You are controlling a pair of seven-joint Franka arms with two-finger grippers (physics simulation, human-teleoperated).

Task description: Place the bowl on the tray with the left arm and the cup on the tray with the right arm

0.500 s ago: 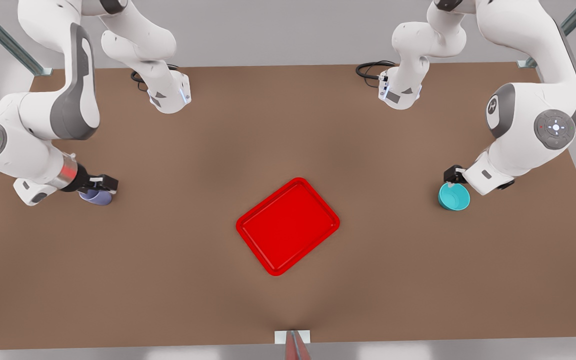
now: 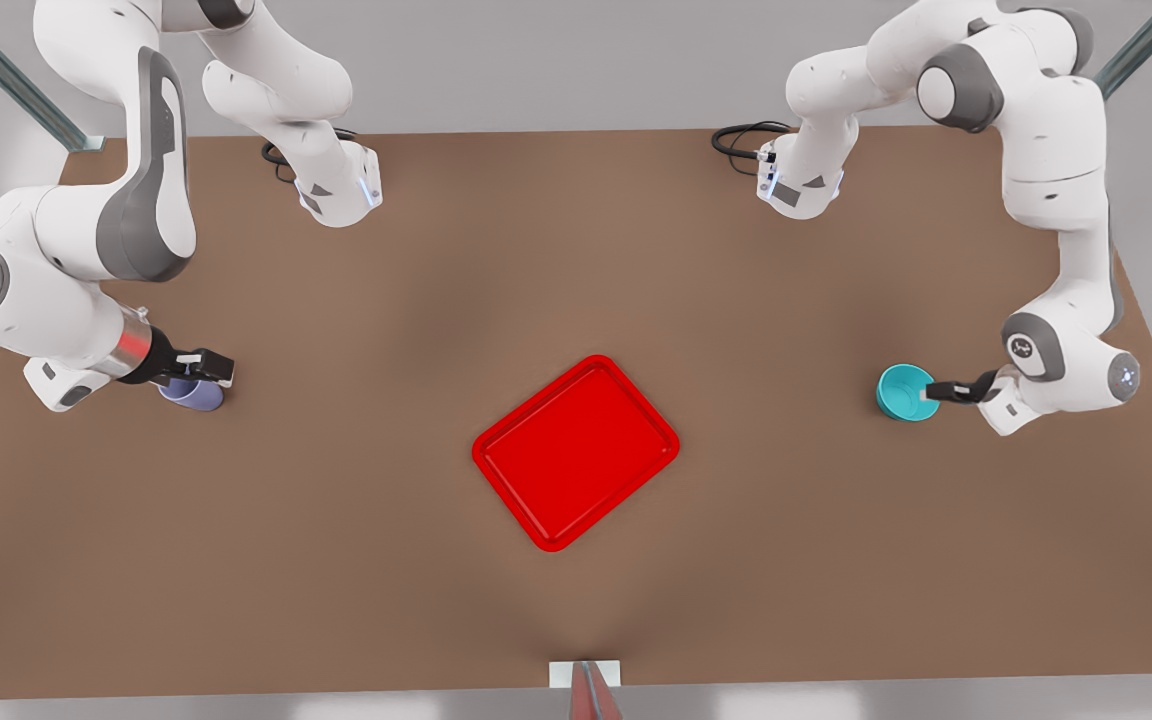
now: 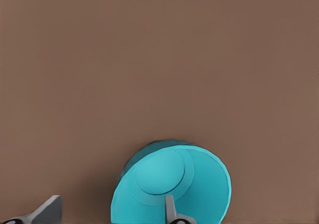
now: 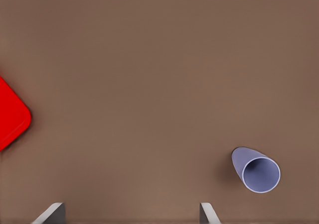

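Front view: red tray [image 2: 576,452] mid-tabletop [image 2: 386,300]; left gripper [image 2: 932,390] at teal bowl [image 2: 898,388] toward the front view's right; right gripper [image 2: 204,368] above lavender cup [image 2: 191,396] toward its left.
Left wrist view: fingers [image 3: 171,210] spread, straddling bowl wall, not clamped.
Right wrist view: fingers [image 4: 52,212] wide apart, holding nothing; cup just outside them.

Both arms are showing glossy white rounded shells with grey joint covers. The right arm [image 2: 66,270], at the front view's left, is wearing a long dark grey panel along its upper link, a round grey cap with small white markings and tiny red and green dots, and a silver ring glowing red just behind its black right end effector [image 2: 198,367]. The left arm [image 2: 1056,200], at the front view's right, is carrying grey elbow and wrist caps, one bearing a white logo, behind its slim black left end effector [image 2: 936,391]. Black cables are looping beside both white bases. Pale grey fingertips [image 3: 170,209] are showing in the wrist views.
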